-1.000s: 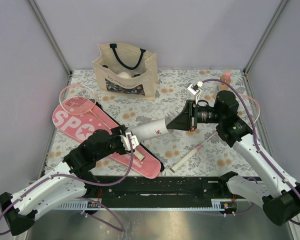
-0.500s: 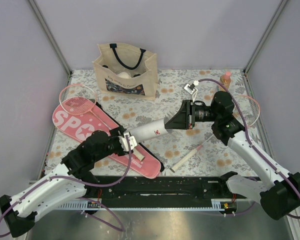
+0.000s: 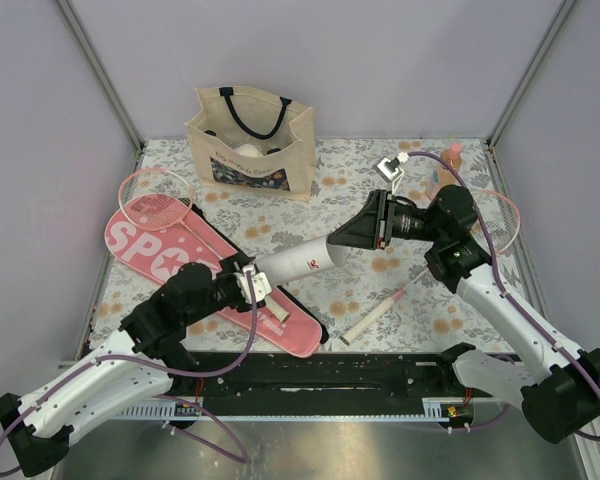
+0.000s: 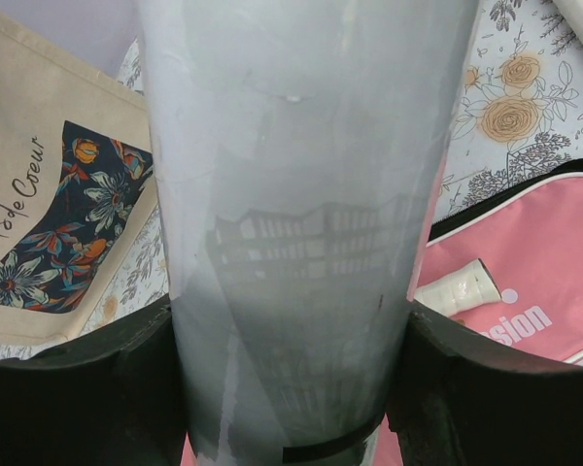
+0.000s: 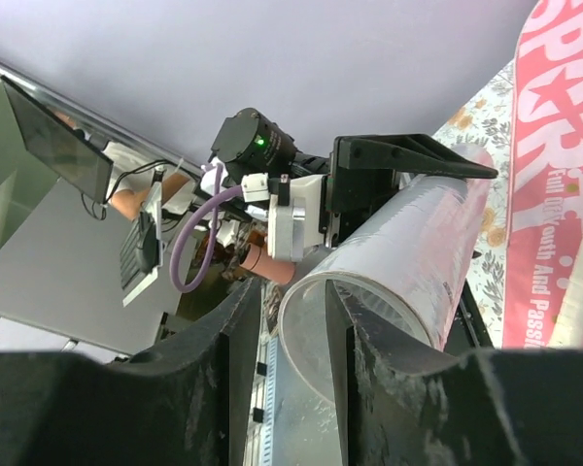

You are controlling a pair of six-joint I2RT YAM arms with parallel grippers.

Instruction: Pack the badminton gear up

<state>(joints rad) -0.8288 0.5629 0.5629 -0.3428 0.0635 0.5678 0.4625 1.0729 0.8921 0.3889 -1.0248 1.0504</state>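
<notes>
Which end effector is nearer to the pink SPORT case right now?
Left. The left end effector grips the white tube over the near end of the pink case; the right end effector is at the tube's far end, off to the case's right.

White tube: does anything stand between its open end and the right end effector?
Nothing visible. The right end effector sits at the open mouth of the white tube, fingers apart either side of the rim. The left end effector clamps the tube's other end above the pink case.
</notes>
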